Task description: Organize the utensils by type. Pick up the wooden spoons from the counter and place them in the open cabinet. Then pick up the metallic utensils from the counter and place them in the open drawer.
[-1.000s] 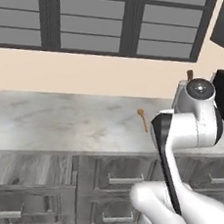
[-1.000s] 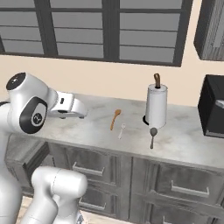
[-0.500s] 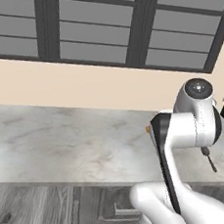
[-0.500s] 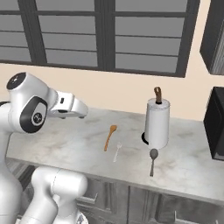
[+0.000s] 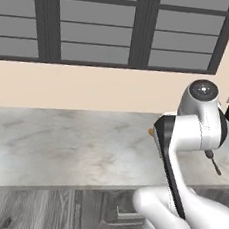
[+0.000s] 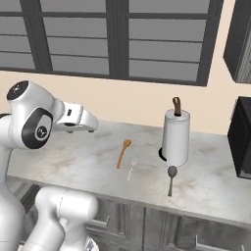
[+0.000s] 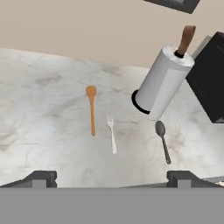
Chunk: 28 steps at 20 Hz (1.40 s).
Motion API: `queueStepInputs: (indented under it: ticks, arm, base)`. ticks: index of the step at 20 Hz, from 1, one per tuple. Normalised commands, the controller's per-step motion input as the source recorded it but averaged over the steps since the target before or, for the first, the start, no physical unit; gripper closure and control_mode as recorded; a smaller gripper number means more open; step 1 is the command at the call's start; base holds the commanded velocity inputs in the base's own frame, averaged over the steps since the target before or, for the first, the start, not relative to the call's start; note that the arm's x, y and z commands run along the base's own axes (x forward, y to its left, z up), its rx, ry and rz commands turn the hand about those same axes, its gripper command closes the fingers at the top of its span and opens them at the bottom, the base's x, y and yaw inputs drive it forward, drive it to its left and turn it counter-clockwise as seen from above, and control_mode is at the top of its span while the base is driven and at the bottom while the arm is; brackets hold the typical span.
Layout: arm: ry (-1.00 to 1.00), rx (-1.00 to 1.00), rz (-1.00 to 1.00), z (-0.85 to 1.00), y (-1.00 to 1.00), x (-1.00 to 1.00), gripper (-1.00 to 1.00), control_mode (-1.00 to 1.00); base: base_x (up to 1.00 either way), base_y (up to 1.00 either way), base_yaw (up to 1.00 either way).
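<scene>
Hand (image 7: 109, 179) wide open above the counter (image 7: 43, 131), wooden spoon (image 7: 91, 108) ahead, apart

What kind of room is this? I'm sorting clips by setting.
Most likely a kitchen, and a rendered one: a marbled stone counter over grey cabinet fronts, a paper towel roll on its stand, and a wooden spoon, fork and dark metal spoon lying on it.

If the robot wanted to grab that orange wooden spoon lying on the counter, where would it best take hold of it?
Probably mid-handle, from straight above. The wooden spoon lies flat on the counter, its thin straight handle free on both sides, the silver fork lying apart beside it. The open gripper could straddle the handle crosswise; the oval bowl is wider and would likely slip.
</scene>
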Motion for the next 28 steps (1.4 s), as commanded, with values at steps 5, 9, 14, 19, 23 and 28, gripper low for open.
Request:
queueStepInputs:
  ticks: [5, 9, 14, 19, 23, 28]
  arm:
    - [0.00, 0.00, 0.00, 0.00, 0.00, 0.00, -1.00, 1.00]
    - [0.01, 0.00, 0.01, 0.00, -0.03, 0.07, -1.00, -1.00]
    - [0.04, 0.01, 0.04, -0.08, -0.13, 0.47, -1.00, -1.00]
    - [0.09, 0.06, 0.03, -0.20, -0.13, 0.59, -1.00, -1.00]
    - [0.17, 0.11, 0.04, -0.31, -0.18, 0.51, -1.00, -1.00]
    - [0.14, 0.08, 0.03, -0.40, -0.18, 0.46, -1.00, -1.00]
  base:
    - [0.00, 0.00, 0.00]
    - [0.06, -0.03, 0.01]
    - [0.00, 0.00, 0.00]
    - [0.00, 0.00, 0.00]
    - [0.00, 0.00, 0.00]
    - [0.00, 0.00, 0.00]
